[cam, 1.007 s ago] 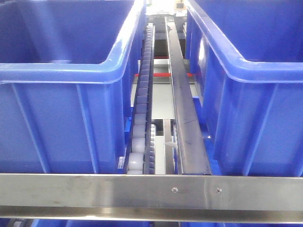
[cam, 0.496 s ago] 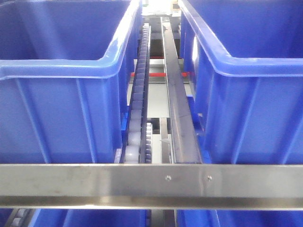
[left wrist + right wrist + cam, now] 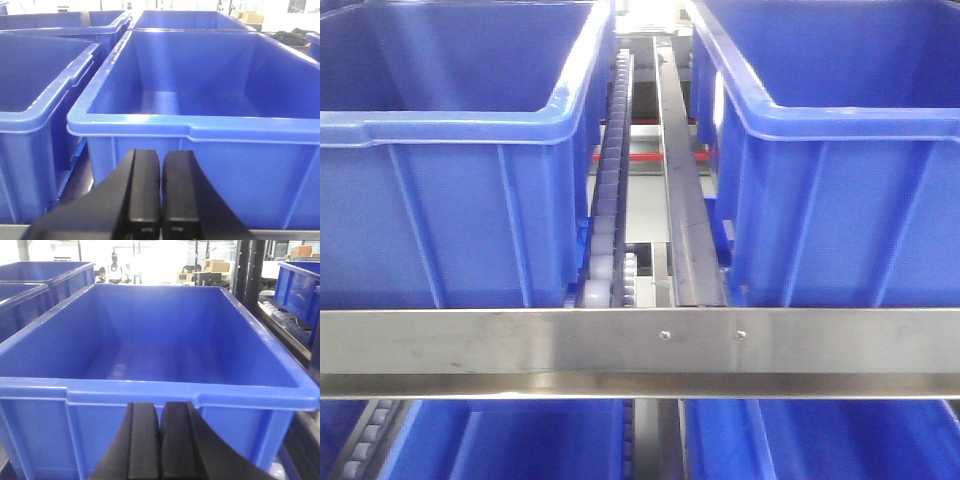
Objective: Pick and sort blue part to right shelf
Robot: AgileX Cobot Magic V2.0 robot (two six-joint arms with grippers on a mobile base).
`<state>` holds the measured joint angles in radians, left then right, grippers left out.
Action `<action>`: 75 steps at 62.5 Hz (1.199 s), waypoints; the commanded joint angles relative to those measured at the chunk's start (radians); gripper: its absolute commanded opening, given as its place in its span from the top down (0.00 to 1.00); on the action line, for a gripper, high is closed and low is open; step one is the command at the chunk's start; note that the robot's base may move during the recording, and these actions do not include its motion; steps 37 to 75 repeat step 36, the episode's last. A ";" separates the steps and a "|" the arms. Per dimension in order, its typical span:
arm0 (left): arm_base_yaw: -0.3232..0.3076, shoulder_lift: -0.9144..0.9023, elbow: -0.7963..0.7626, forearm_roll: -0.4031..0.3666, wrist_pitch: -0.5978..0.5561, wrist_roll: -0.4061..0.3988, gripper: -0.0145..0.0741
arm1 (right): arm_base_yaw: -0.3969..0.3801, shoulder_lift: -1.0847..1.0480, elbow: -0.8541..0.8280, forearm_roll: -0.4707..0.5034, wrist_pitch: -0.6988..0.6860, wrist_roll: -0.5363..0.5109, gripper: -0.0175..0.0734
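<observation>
The blue part is out of view in every frame. In the left wrist view my left gripper [image 3: 161, 152] is shut with nothing between its black fingers, just in front of the near wall of a large blue bin [image 3: 200, 125] whose visible inside holds nothing. In the right wrist view my right gripper [image 3: 161, 405] is also shut and holds nothing, facing the near rim of another large blue bin [image 3: 150, 387] that looks empty inside. Neither gripper appears in the front view.
In the front view two blue bins, left [image 3: 450, 130] and right [image 3: 840, 120], sit on a roller rack with a roller track [image 3: 607, 190] and a metal rail [image 3: 680, 190] between them. A steel crossbar [image 3: 640, 345] runs across the front. More blue bins [image 3: 520, 440] lie below it.
The front view has shifted: the steel crossbar and the bins sit higher in the frame now, and the bins on the lower level have come into sight under the bar.
</observation>
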<state>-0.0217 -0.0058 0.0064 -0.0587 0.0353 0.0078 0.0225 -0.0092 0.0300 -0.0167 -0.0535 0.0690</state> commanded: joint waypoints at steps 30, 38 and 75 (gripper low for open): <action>-0.007 -0.023 0.024 -0.008 -0.094 -0.008 0.70 | -0.004 -0.023 -0.021 0.000 -0.095 -0.003 0.76; -0.007 -0.023 0.024 -0.008 -0.094 -0.008 0.70 | -0.004 -0.023 -0.021 0.000 -0.095 -0.003 0.76; -0.007 -0.023 0.024 -0.008 -0.094 -0.008 0.70 | -0.004 -0.023 -0.021 0.000 -0.095 -0.003 0.76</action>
